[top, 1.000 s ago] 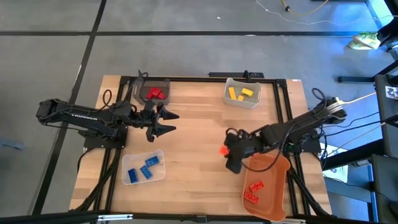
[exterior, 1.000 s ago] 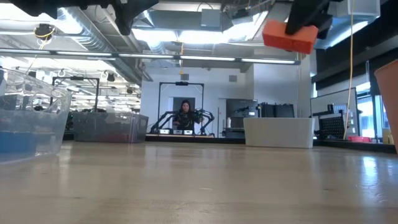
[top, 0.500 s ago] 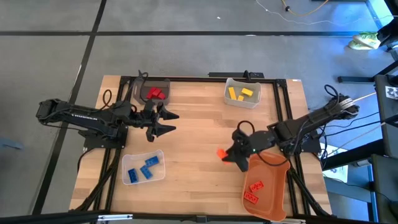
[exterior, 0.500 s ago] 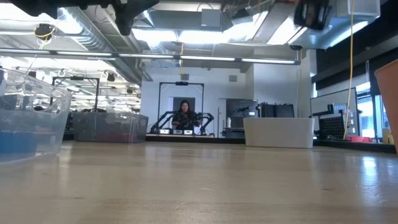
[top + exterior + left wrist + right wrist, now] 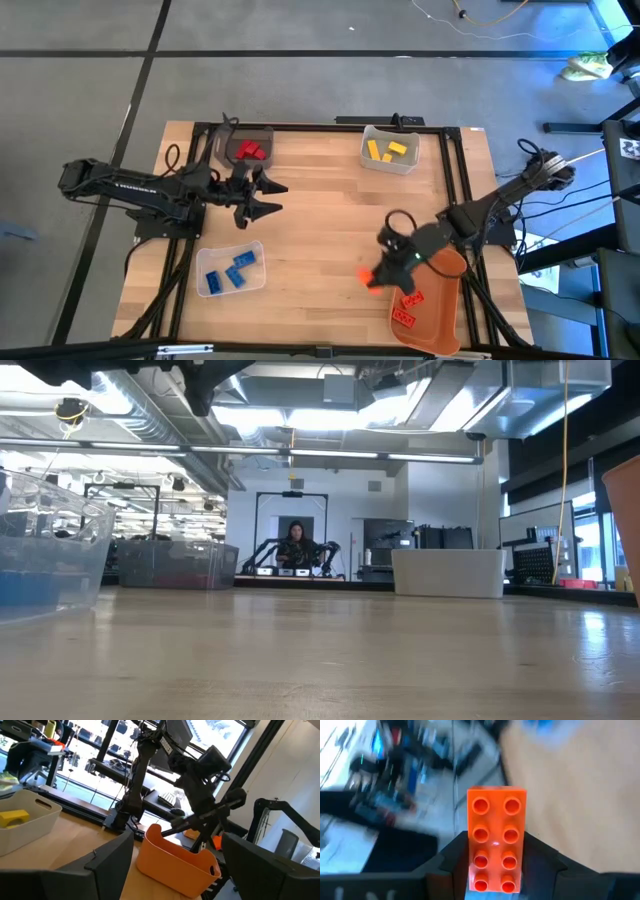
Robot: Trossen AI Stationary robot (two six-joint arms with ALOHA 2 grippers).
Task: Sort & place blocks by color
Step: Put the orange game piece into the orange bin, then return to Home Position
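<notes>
no readable writing shows on the bins or bricks; pale lettering on the left arm is too small to read. the right gripper (image 5: 376, 278), at about 5 o'clock on the table (image 5: 320, 210), pinches an orange brick (image 5: 495, 840) between its fingers (image 5: 451, 862), studs up, just beside the rim of the orange bin (image 5: 440, 300), which holds two red-orange bricks (image 5: 408, 308). the left gripper (image 5: 268, 197), near 10 o'clock, hangs with jaws spread wide and nothing between them. blue bricks (image 5: 230, 270) lie in the clear bin (image 5: 204, 254) at 7 o'clock, red bricks (image 5: 249, 151) in the dark bin (image 5: 264, 133) at 11, yellow bricks (image 5: 388, 150) in the white bin (image 5: 390, 167) at 1.
</notes>
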